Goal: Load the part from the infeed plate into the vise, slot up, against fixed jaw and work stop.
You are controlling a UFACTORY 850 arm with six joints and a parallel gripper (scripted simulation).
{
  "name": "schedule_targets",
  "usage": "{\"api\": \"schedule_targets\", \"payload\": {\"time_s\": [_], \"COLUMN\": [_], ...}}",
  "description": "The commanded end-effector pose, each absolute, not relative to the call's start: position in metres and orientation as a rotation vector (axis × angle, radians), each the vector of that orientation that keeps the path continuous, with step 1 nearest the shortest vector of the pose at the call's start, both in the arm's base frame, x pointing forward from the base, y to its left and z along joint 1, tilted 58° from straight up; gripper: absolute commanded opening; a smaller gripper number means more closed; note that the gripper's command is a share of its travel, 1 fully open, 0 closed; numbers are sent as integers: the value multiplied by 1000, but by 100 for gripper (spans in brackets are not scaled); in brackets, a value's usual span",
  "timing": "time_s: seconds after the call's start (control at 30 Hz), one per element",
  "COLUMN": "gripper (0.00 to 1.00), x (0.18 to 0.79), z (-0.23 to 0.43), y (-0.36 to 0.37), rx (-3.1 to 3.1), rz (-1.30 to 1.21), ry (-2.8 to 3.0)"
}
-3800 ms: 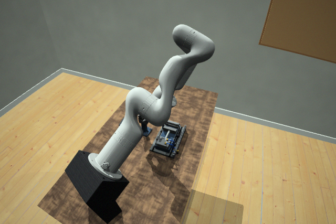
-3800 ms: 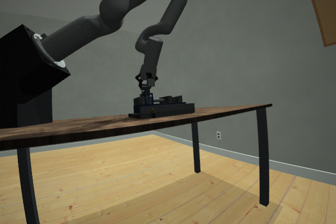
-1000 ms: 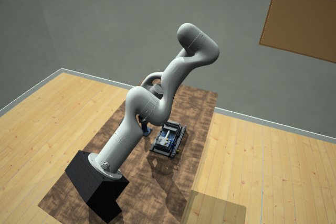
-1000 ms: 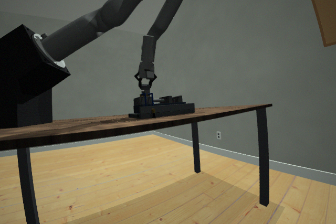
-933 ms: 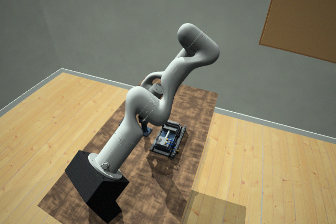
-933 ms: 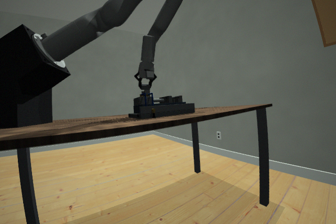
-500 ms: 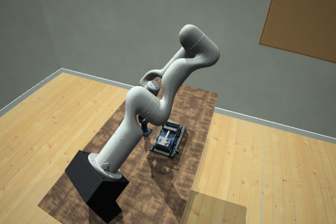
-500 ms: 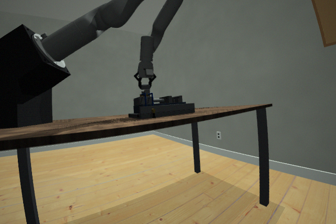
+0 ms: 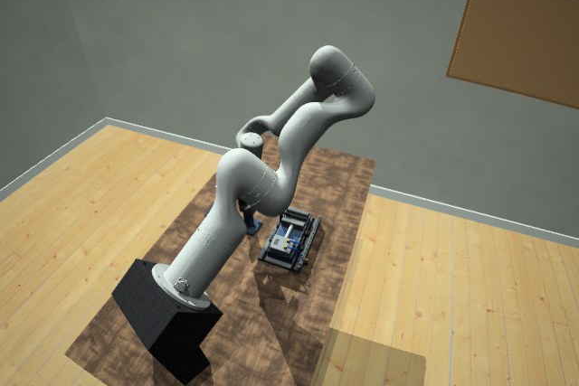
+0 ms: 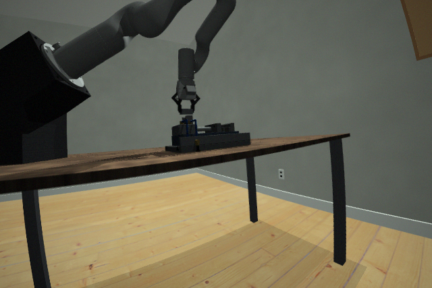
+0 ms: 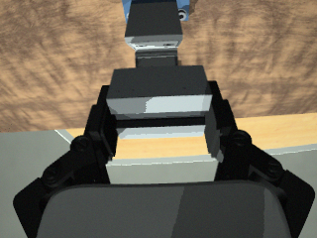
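Note:
My gripper (image 11: 159,97) (image 10: 186,109) points down and is shut on the part (image 11: 158,86) (image 10: 187,117), a grey block held across its width between the black fingers. A dark groove runs along the part's side that faces the wrist camera. In the exterior view the part hangs a little above the left end of the vise (image 10: 209,138) (image 9: 289,237), touching nothing. In the top view the arm hides the gripper and the part. The vise jaws stand apart. A dark fixture on a blue base (image 11: 154,25) lies below, beyond the part.
The vise stands on the dark wooden table (image 9: 327,185) (image 10: 296,139). The V-block on its blue foot (image 9: 252,228) stands left of the vise, close to the arm. The black robot pedestal (image 9: 158,311) is at the table's near end.

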State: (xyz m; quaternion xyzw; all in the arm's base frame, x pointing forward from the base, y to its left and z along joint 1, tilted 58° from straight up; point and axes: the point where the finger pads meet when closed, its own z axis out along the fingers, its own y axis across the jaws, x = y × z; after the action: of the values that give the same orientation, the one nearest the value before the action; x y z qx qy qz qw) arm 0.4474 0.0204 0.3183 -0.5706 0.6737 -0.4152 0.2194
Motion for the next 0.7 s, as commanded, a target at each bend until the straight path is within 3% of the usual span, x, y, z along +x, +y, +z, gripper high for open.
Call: {"api": "schedule_targets", "payload": {"time_s": [0.0,0.67], "gripper": [0,0], "x": [449,449], "z": [319,319], "y": [21,22], "rx": [-1568,-1526], "rz": [-1184,-1309], "ry": [1888,1966]}}
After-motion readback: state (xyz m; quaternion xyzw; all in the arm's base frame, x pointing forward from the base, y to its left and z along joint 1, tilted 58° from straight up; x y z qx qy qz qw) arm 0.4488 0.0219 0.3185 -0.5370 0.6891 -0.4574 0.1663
